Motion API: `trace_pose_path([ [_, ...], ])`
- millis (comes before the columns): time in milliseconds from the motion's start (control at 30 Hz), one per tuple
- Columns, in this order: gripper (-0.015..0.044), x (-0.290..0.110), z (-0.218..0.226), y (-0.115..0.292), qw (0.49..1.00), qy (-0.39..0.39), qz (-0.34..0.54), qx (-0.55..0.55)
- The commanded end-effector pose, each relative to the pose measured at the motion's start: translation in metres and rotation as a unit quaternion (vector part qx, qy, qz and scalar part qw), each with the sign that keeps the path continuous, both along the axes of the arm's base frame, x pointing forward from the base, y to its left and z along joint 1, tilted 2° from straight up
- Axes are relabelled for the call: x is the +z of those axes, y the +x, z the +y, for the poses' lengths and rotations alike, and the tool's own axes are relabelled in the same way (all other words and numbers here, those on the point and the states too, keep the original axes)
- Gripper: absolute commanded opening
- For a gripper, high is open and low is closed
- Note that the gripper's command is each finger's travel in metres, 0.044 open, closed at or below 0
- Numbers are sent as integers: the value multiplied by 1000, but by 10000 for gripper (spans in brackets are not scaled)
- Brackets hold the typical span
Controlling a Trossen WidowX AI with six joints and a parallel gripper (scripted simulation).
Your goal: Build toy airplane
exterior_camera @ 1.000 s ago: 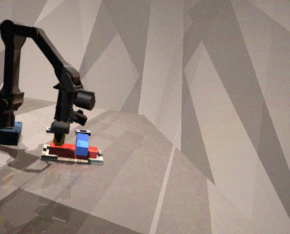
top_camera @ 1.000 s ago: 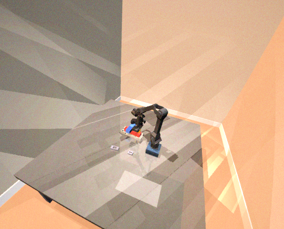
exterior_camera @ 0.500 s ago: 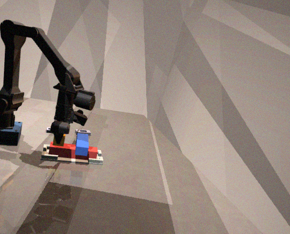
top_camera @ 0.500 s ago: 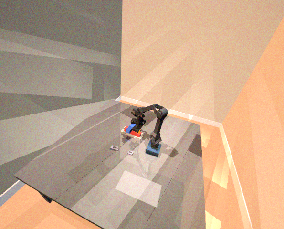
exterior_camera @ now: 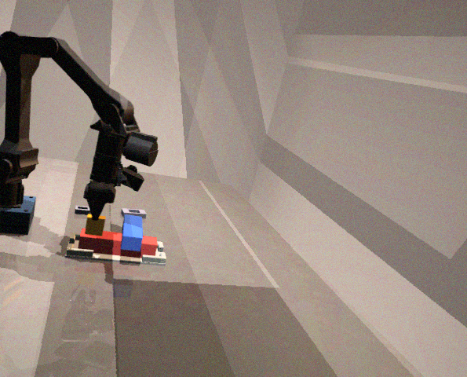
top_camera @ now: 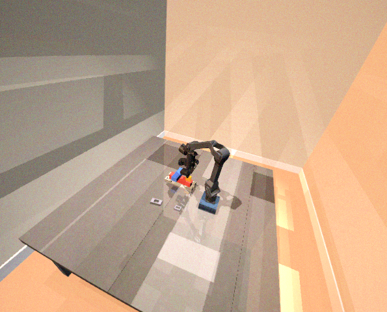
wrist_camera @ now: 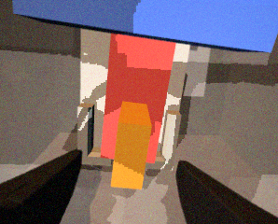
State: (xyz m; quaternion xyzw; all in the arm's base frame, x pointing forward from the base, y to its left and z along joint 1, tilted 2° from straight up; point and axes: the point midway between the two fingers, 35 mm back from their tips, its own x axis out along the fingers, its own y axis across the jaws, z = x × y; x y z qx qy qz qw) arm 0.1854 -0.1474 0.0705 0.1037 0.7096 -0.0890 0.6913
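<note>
Top: gripper (top_camera: 186, 174) over the jig (top_camera: 181, 182); two small trays.
Exterior: one red fuselage (exterior_camera: 103, 241), one blue wing (exterior_camera: 132, 233), one orange tail fin (exterior_camera: 94, 225) seated (upright).
Wrist: fingers parted about halfway, gripping nothing, either side of the fin.

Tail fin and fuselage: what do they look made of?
Tail fin: flat orange block, matte, no grain or gloss; likely plastic or painted wood. Fuselage: same matte look in solid red, sharp edges. The open gripper shows dark, dull fingers, material unclear.
</note>
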Motion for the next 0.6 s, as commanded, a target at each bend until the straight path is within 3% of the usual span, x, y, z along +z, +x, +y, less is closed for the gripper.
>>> trace_pose_path([
  [0,260,56,-1,1,1000,-9,-9,2],
  [567,260,59,-3,4,1000,-9,-9,2],
])
